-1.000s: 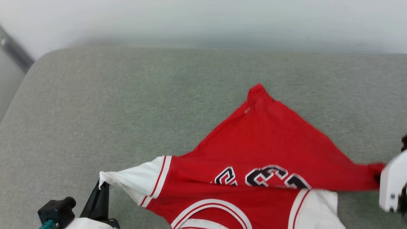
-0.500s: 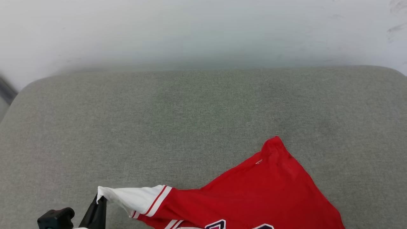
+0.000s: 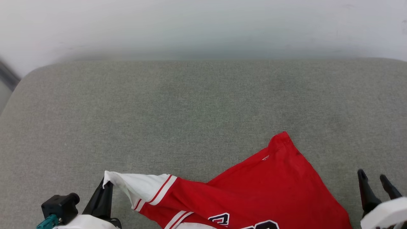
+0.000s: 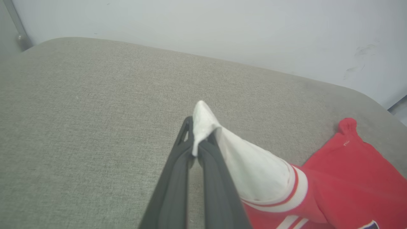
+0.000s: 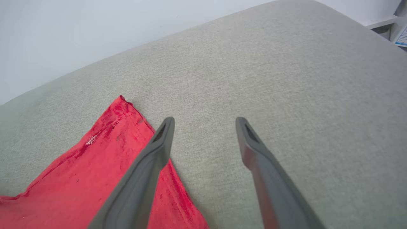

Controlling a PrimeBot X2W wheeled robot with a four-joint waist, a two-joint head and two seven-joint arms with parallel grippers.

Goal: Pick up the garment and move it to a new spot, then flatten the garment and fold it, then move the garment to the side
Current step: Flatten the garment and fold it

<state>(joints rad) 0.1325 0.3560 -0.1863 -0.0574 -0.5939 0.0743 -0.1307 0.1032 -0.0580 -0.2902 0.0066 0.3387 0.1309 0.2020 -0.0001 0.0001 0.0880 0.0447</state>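
No legible text, garment carries dark white-outlined lettering at 6 o'clock in head view, cut off by frame edge, unreadable

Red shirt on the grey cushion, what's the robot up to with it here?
The robot's left gripper is shut on the red jersey, at the tip of its white sleeve, holding it stretched leftward. The right gripper is open near the jersey's right edge, gripping nothing. The jersey lies skewed on the grey padded surface, not yet flat or folded.
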